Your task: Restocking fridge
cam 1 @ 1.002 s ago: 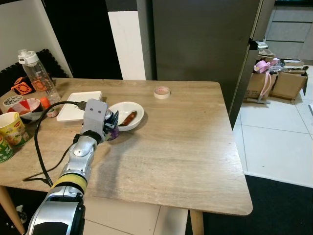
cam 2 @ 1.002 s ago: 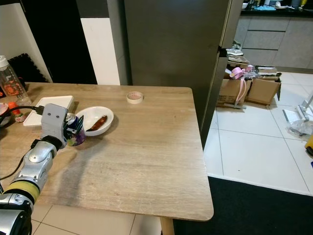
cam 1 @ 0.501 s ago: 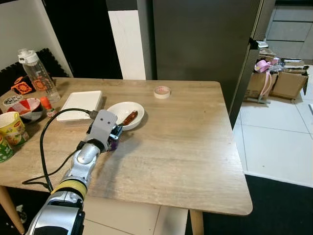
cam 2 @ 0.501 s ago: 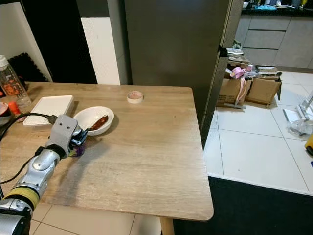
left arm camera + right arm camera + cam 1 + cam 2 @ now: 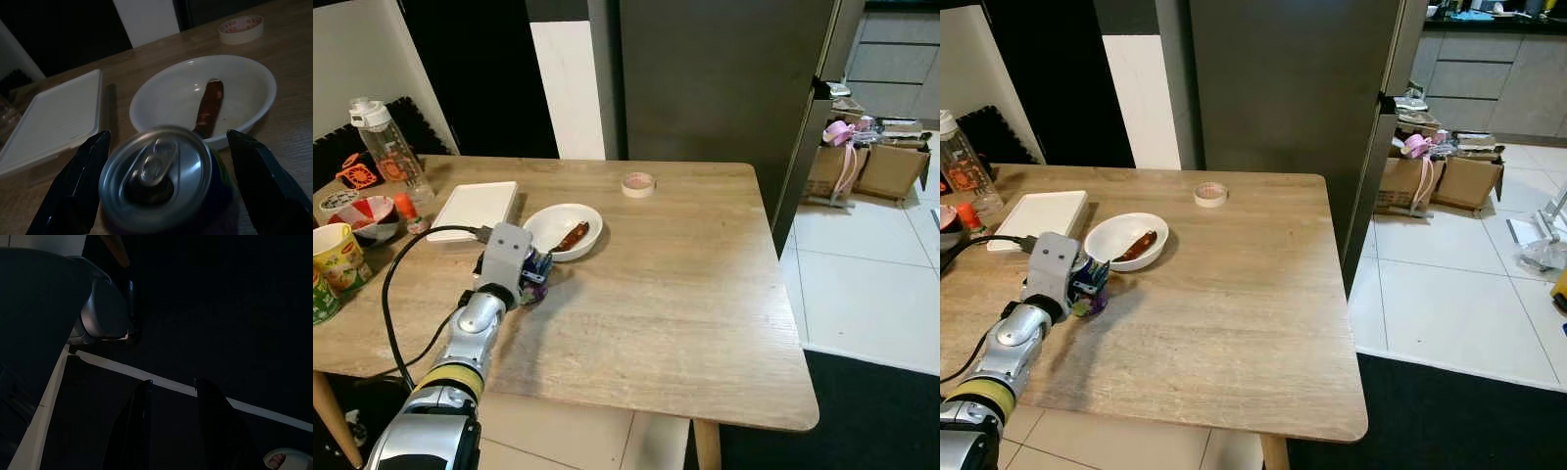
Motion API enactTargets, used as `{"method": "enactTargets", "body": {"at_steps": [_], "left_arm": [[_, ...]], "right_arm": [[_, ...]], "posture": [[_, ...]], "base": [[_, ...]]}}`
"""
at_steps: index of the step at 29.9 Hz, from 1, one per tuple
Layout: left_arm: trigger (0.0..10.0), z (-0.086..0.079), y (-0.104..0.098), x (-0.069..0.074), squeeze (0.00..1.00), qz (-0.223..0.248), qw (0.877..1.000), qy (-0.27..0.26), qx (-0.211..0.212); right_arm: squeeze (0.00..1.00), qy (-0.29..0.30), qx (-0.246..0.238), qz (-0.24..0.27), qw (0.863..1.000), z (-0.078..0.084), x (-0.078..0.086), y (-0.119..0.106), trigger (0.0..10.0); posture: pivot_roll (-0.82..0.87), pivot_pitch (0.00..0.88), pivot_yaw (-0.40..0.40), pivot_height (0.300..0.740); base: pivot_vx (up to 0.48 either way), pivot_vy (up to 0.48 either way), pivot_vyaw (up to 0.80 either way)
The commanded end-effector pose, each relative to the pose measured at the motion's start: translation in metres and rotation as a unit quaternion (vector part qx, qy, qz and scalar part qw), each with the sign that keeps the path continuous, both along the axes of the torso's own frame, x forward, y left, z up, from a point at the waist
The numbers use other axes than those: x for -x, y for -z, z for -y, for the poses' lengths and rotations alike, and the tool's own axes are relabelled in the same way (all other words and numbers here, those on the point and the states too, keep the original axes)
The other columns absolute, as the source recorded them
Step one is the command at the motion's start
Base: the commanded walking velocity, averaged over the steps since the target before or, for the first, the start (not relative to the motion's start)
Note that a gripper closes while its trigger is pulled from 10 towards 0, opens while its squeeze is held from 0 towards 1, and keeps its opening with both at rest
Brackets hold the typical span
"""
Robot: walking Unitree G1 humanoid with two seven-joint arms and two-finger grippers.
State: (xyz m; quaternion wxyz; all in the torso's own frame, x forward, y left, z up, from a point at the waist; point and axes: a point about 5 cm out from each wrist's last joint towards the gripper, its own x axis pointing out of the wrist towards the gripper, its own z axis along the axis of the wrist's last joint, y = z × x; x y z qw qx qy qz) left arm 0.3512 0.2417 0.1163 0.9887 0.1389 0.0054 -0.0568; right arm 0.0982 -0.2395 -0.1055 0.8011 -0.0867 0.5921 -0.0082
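Observation:
A purple-blue drink can stands on the wooden table, just in front of a white bowl with a brown sausage in it. My left gripper is open around the can. The left wrist view shows its two fingers apart on either side of the can, silver top up, with the bowl behind. The dark grey fridge stands shut behind the table. My right gripper hangs idle and open in the dark near the floor.
A white tray, a water bottle and noodle cups share the table's left side; a tape roll lies at the back, right of the bowl. Cardboard boxes sit on the tiled floor at the right. A person's sandalled toes are near the right gripper.
The left gripper has drawn the can a little nearer along the table from the bowl's edge, then shifted slightly left. The bowl and other things stayed put.

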Motion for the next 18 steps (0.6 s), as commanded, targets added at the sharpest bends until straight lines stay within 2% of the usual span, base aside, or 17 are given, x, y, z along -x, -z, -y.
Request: {"method": "enactTargets", "body": {"at_steps": [1, 6, 11, 18], "left_arm": [[10.0, -0.0001, 0.0062, 0.0015, 0.0, -0.013, 0.999, -0.008, 0.044], [10.0, -0.0004, 0.0055, 0.0012, 0.0, -0.011, 0.998, -0.01, 0.064], [10.0, -0.0006, 0.0027, 0.0, 0.0, 0.0, 0.993, -0.012, 0.12], [10.0, -0.0027, 0.0042, 0.0008, 0.0, -0.004, 0.99, -0.014, 0.137]], "right_arm": [[0.0, 0.002, -0.003, 0.001, 1.0, -0.0014, -0.0009, 0.0001, 10.0], [0.0, 0.002, -0.003, 0.002, 1.0, -0.0013, -0.0012, 0.0, 10.0], [0.0, 0.001, -0.003, 0.003, 1.0, -0.0012, -0.0018, -0.0002, 10.0], [0.0, 0.001, -0.003, 0.002, 1.0, -0.0016, -0.0018, -0.0001, 10.0]], "posture": [[-0.11, 0.0, 0.025, 0.74], [-0.11, 0.0, 0.025, 0.74], [-0.11, 0.0, 0.024, 0.74], [-0.11, 0.0, 0.024, 0.74]], "base": [[0.0, 0.0, 0.0], [0.0, 0.0, 0.0], [0.0, 0.0, 0.0], [0.0, 0.0, 0.0]]}}
